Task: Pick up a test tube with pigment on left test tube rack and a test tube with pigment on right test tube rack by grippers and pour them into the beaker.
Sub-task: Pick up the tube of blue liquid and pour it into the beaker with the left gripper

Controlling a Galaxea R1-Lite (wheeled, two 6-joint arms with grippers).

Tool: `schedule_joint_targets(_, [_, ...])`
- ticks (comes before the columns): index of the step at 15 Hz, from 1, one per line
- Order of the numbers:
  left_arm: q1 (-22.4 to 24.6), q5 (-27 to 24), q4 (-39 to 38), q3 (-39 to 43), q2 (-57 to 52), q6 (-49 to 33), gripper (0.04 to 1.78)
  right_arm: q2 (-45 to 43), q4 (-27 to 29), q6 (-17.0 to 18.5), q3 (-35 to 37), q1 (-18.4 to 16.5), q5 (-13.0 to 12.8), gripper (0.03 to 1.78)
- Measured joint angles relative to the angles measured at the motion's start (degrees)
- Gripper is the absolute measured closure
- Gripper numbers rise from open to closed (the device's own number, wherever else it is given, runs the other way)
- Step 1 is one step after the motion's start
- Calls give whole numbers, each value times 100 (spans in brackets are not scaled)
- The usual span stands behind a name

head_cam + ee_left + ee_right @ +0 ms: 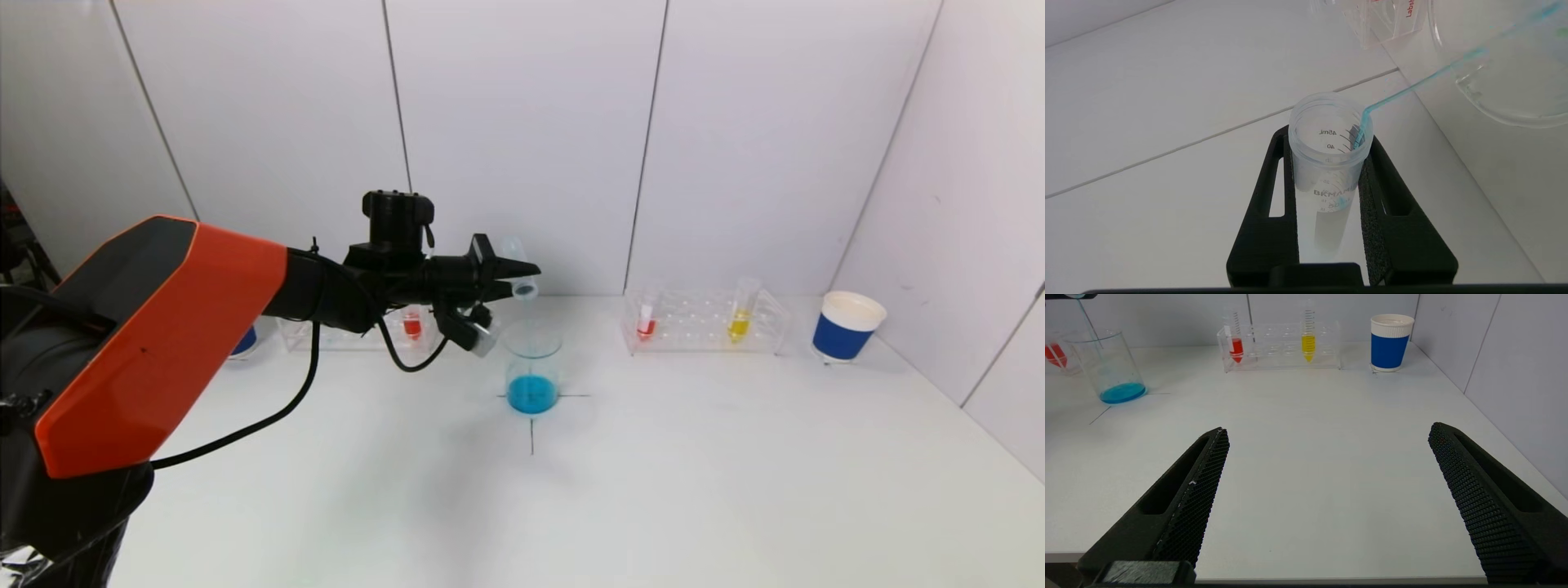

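One test tube [1329,163] is clamped between the left gripper's [1329,196] fingers, tipped mouth-down over the beaker [532,363], a thin blue stream running from its lip into blue liquid pooled there. The right gripper [1327,490] hangs well above the table [1306,428] with jaws spread wide, well short of the right rack [704,322] with its red and yellow tubes.

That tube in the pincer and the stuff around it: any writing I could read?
"45mL", "40": scale on the test tube held by the left pincer.
"BKMAM...": brand on that tube, its end hidden.
"Labsh...": red print on the clear rack, cut off.
Lower scale numbers: too faint.
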Motion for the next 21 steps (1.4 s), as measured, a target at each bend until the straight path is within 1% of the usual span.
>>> schedule_joint_targets(5, [-26,0,-95,-6,9,252,137,0,0,0,0,0,0,4])
schedule_joint_targets(16, [-30,30,-177,22,28,196,137,0,0,0,0,0,0,4])
schedule_joint_targets(18, [-28,50,-183,-20,16,-77,137,0,0,0,0,0,0,4])
schedule_joint_targets(21, [-39,165,-349,-69,5,-995,137,0,0,-2,0,0,0,4])
